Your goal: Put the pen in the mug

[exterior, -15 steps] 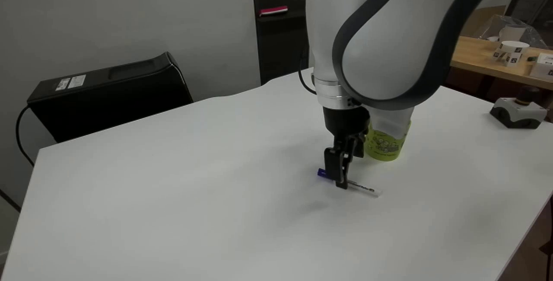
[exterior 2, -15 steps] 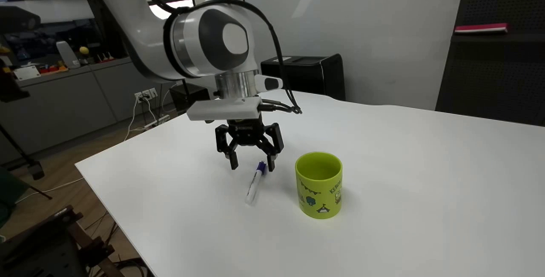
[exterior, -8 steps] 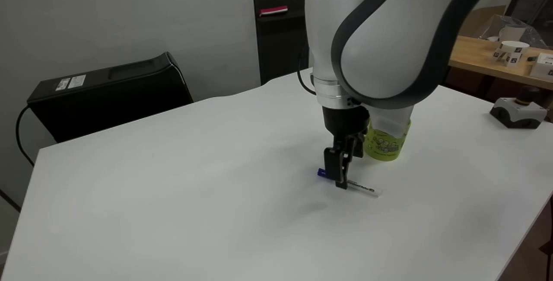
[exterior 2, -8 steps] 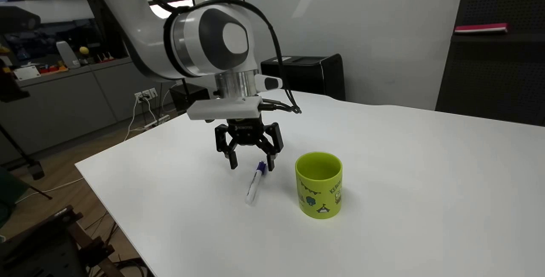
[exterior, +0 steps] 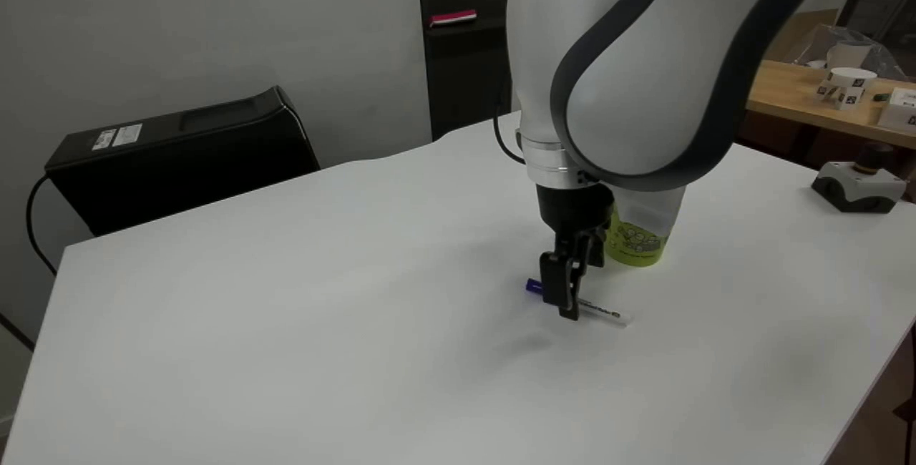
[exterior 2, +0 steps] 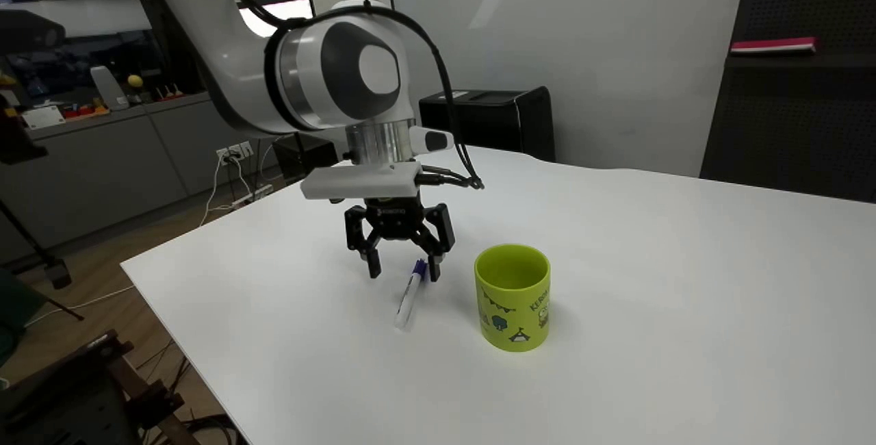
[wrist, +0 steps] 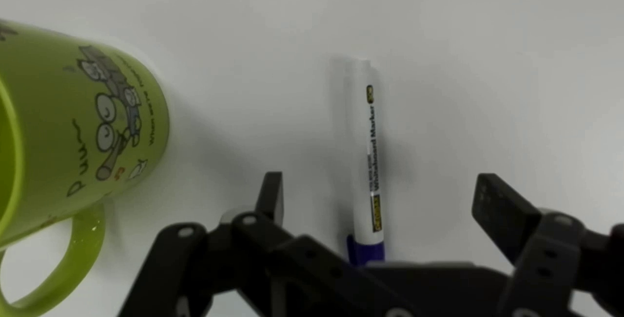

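The pen, a white marker with a dark blue cap, lies flat on the table in an exterior view point(exterior 2: 409, 296), partly behind a finger in an exterior view point(exterior: 605, 313), and in the wrist view point(wrist: 365, 161), where the gripper hides the cap's end. The lime-green mug stands upright beside it in an exterior view point(exterior 2: 514, 311) and in the wrist view point(wrist: 97, 127); the arm partly hides it in an exterior view point(exterior: 635, 245). My gripper point(exterior 2: 404, 274) is open, pointing down above the pen's cap half. In the wrist view point(wrist: 380, 185) the pen lies between the spread fingers, touching neither.
The white table point(exterior: 286, 322) carries everything; its side edge shows at the left in an exterior view point(exterior 2: 185, 356). A black box-shaped device point(exterior: 179, 157) stands behind the table. A grey and black button box point(exterior: 859, 182) sits at the table's far right.
My gripper has come down slightly toward the table over the pen in the last half second. The fingers stay open. The pen and mug have not moved.
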Available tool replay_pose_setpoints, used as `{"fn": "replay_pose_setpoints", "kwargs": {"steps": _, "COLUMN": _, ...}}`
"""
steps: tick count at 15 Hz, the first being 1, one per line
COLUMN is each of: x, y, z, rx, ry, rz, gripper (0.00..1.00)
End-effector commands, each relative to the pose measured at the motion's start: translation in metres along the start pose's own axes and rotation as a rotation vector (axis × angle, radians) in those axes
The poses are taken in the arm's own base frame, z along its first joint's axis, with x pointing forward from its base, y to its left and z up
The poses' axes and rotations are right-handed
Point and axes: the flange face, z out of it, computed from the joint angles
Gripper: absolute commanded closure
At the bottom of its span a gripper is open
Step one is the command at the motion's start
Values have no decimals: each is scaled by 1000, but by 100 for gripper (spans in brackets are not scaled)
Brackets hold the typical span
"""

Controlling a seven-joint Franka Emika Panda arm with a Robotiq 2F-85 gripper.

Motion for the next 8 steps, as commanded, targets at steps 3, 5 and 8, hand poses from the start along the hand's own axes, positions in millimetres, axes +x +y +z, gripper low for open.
{"fn": "replay_pose_setpoints", "kwargs": {"steps": 3, "x": 3, "y": 5, "z": 16, "rx": -28, "ry": 30, "rz": 16, "gripper": 0}}
{"fn": "replay_pose_setpoints", "kwargs": {"steps": 5, "x": 4, "y": 7, "z": 21, "rx": -53, "ry": 46, "rz": 15, "gripper": 0}}
{"fn": "replay_pose_setpoints", "kwargs": {"steps": 8, "x": 4, "y": 9, "z": 28, "rx": -69, "ry": 56, "rz": 15, "gripper": 34}}
